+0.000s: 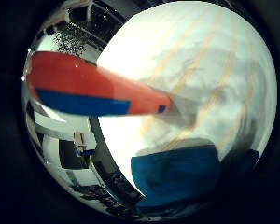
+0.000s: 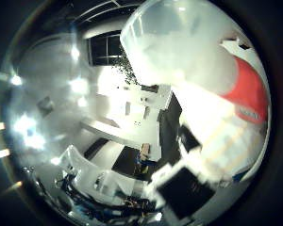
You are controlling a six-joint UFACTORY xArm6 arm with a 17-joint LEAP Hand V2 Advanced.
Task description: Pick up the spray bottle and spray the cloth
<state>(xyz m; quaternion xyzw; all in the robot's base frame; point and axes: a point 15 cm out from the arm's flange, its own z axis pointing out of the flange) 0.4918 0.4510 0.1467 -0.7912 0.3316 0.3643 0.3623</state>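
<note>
In the right little finger side palm view, the spray bottle's red and blue head (image 1: 89, 86) crosses the picture close to the palm, above a white table (image 1: 205, 65). A blue cloth (image 1: 177, 173) lies on that table below it. In the right thumb side palm view, the bottle's translucent white body (image 2: 179, 47) with a red part (image 2: 250, 94) fills much of the picture. My hand's white and black fingers (image 2: 193, 174) curl beside it and hold it off the table.
The table's edge (image 1: 107, 140) runs beside the cloth, with room furniture (image 1: 79, 149) beyond. The right thumb side palm view shows bright ceiling lights (image 2: 28, 122), white desks (image 2: 137, 104) and a dark window (image 2: 108, 47).
</note>
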